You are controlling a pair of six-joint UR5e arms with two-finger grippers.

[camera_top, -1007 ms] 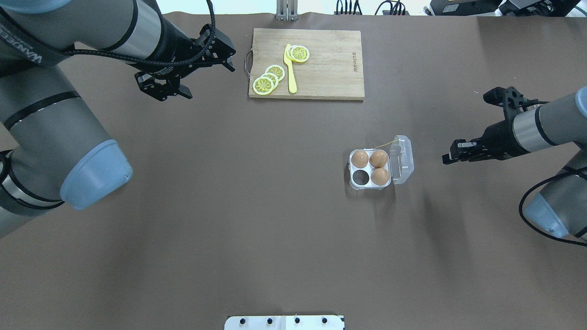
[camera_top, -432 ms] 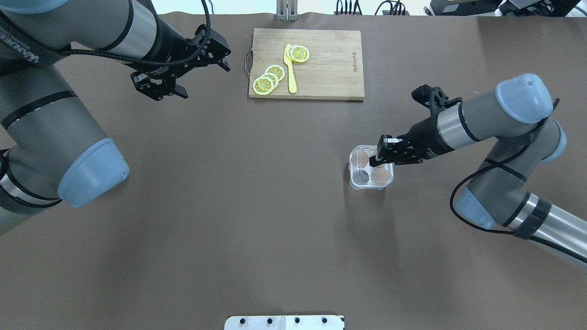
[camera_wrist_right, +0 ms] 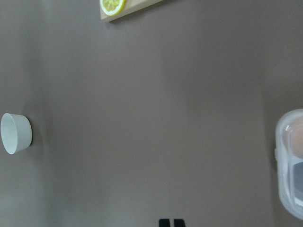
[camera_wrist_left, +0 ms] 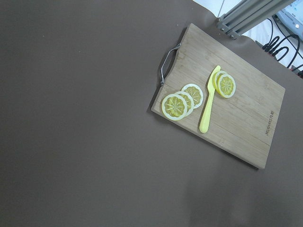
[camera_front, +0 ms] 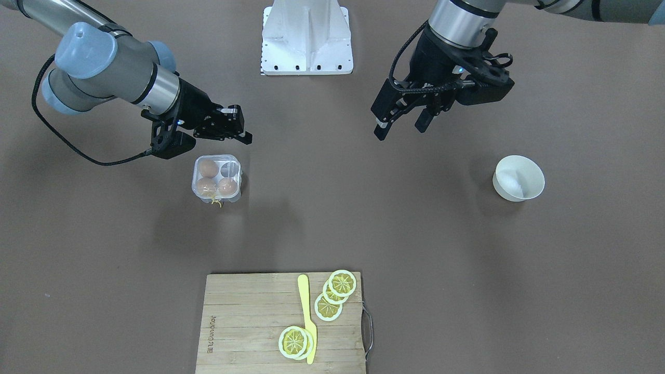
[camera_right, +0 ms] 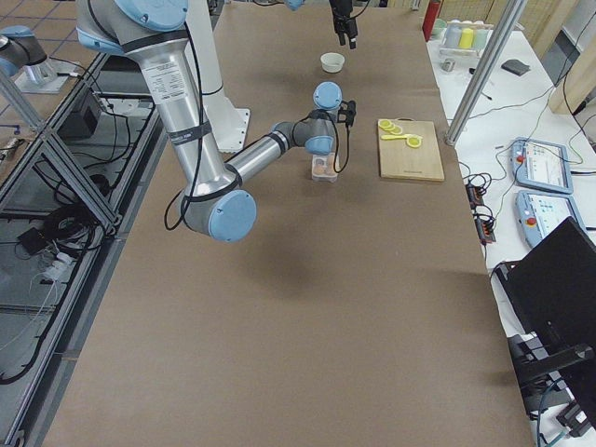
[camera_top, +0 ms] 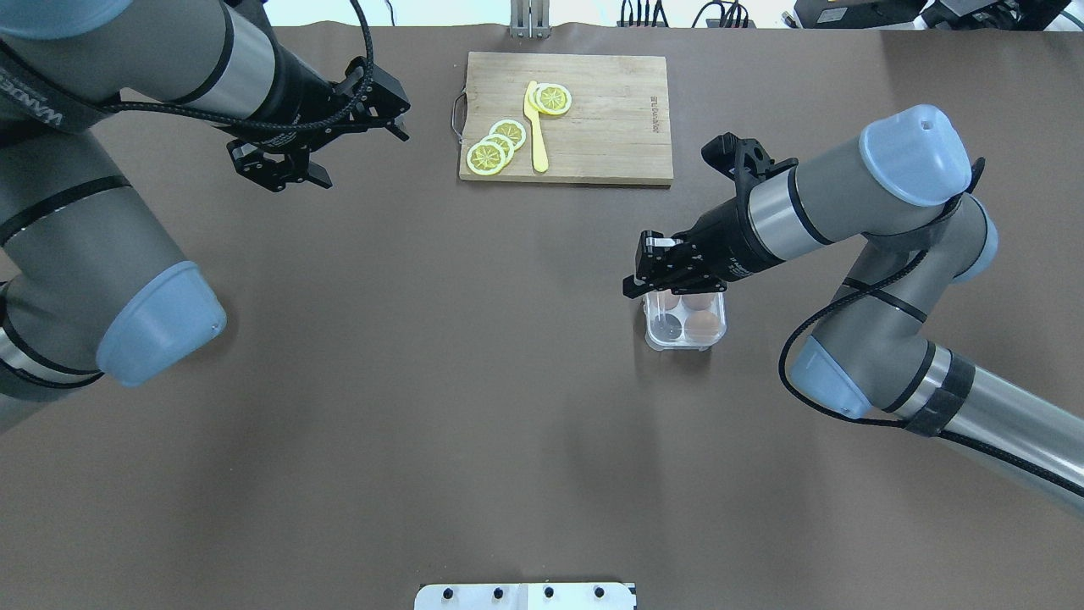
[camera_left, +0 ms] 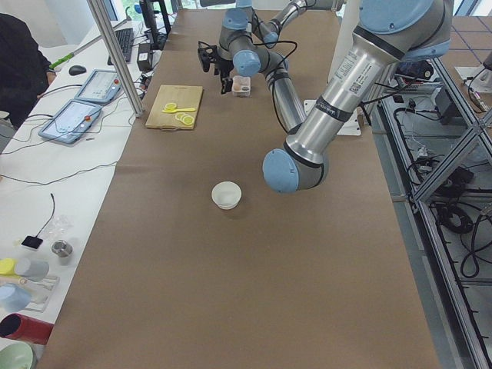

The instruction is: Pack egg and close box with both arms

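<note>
Jaws wide on the left gripper (camera_front: 399,130), pinched together on the right gripper (camera_top: 635,282) — hiding the far edge of the box (camera_top: 684,339).

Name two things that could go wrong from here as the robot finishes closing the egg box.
1. The right gripper, fingers together, hovers at one edge of the box while the open left gripper is far off across the table; pressing the lid unbraced may slide or tip the box.
2. Under the lid three eggs show and one cell is empty, so it may be shut one short.
</note>
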